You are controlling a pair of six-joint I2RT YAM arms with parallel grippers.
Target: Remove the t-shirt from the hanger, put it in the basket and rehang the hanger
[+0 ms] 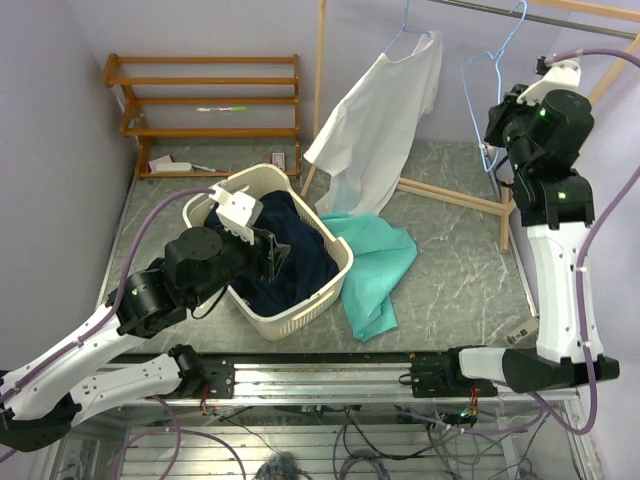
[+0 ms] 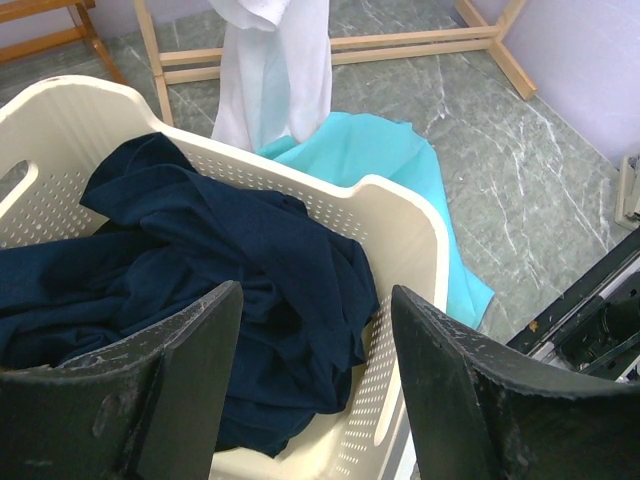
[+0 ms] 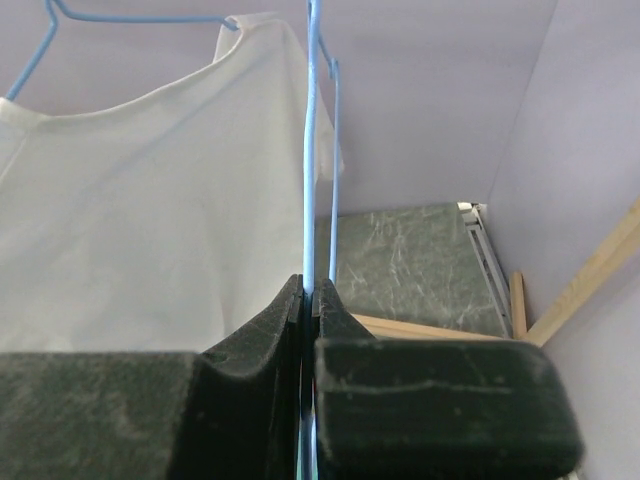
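My right pincer [image 3: 308, 300] clenched on bare blue hanger [image 3: 309, 150] wire | my left pincer [image 2: 315, 330] released over navy garment [image 2: 200, 270] in basket [image 2: 400, 215] | white t-shirt [image 1: 385, 120] on 2nd hanger [image 1: 410, 25], seemingly by 1 shoulder | teal cloth [image 1: 375, 265] on bench [image 1: 460, 280]

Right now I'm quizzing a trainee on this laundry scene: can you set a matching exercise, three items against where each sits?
Items:
1. white cotton t-shirt
2. dark navy garment
3. teal cloth

Places:
A. spread on the marble floor
B. piled in the cream perforated plastic basket
C. hanging on a blue wire hanger

Pairs: 1-C, 2-B, 3-A
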